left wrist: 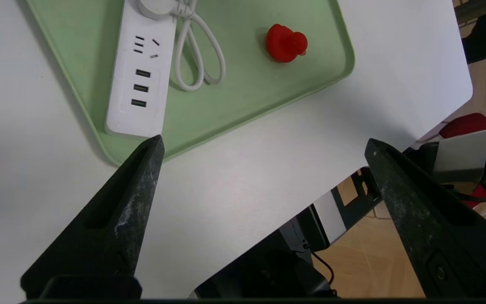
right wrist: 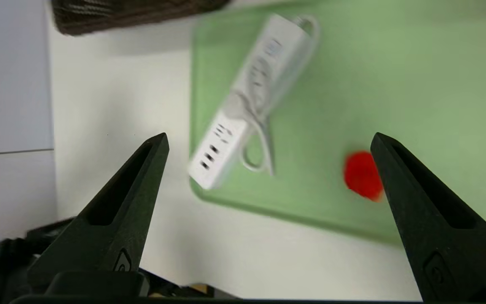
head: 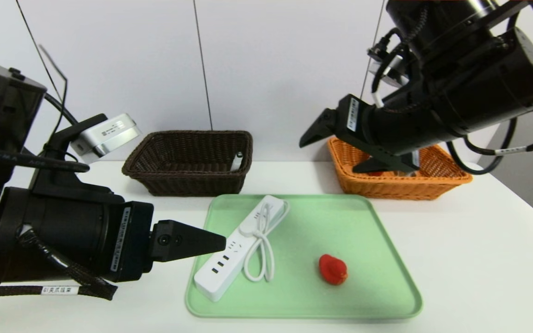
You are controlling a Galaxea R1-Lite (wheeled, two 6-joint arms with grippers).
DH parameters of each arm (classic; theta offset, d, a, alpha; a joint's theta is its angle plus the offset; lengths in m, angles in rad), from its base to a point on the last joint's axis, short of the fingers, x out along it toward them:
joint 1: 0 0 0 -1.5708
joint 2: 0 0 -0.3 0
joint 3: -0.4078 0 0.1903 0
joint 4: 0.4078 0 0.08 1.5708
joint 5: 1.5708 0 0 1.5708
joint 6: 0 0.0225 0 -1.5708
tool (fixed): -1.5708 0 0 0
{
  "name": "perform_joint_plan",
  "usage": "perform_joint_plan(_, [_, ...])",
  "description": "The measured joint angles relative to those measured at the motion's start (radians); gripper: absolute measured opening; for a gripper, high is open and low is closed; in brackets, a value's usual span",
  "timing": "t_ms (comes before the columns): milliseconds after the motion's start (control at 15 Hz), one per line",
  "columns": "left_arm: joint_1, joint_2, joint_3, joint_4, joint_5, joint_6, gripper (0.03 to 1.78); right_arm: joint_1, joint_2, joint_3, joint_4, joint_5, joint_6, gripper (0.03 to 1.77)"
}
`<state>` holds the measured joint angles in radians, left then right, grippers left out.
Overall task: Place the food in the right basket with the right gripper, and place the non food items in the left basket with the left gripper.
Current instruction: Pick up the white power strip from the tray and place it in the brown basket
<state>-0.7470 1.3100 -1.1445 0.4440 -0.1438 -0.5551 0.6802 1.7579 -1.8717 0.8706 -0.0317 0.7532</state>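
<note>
While the left tool [left wrist: 264, 145] hangs well above the white table [head: 479, 259] with its fingers spread wide and nothing between them, one tip points toward the near end of the power strip [head: 238, 247]. Behind it, the dark brown basket [head: 190, 162] holds a white marker [head: 237, 162] against its right wall. On the green tray [head: 377, 277], the strip lies diagonally with its cord looped alongside, and the red rubber duck [head: 332, 269] sits apart to its right. Farther right, the right tool [right wrist: 268, 141] hovers open and empty above the tray in front of the orange basket [head: 447, 178], where something red shows inside.
</note>
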Motion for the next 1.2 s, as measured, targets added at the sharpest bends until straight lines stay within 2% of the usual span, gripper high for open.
perform_joint_plan(133, [-0.022,0.041,-0.035,0.001,-0.001,-0.005,1.69,-0.028,-0.069,0.066,0.012,0.043,0.002,1.67])
perform_joint_plan(267, [-0.045,0.078,-0.046,-0.04,-0.001,-0.005,1.69,-0.077,-0.14,0.124,0.029,0.144,0.013,1.68])
perform_joint_plan(333, [-0.056,0.096,-0.049,-0.063,-0.001,-0.006,1.69,-0.1,-0.17,0.147,0.032,0.169,0.024,1.68])
perform_joint_plan(533, [-0.077,0.184,-0.13,-0.053,-0.002,-0.042,1.69,-0.165,-0.231,0.19,0.087,0.178,0.056,1.69])
perform_joint_plan(733, [-0.098,0.278,-0.227,0.001,-0.003,-0.085,1.69,-0.224,-0.254,0.257,0.097,0.16,0.045,1.69])
perform_joint_plan(933, [-0.106,0.347,-0.263,0.011,0.001,-0.088,1.69,-0.251,-0.273,0.318,0.091,0.057,-0.008,1.69])
perform_joint_plan(1000, [-0.11,0.367,-0.275,0.016,0.002,-0.089,1.69,-0.261,-0.277,0.326,0.092,0.04,-0.037,1.69])
perform_joint_plan(1200, [-0.12,0.407,-0.287,0.036,0.007,-0.084,1.69,-0.285,-0.282,0.364,0.092,-0.004,-0.055,1.69])
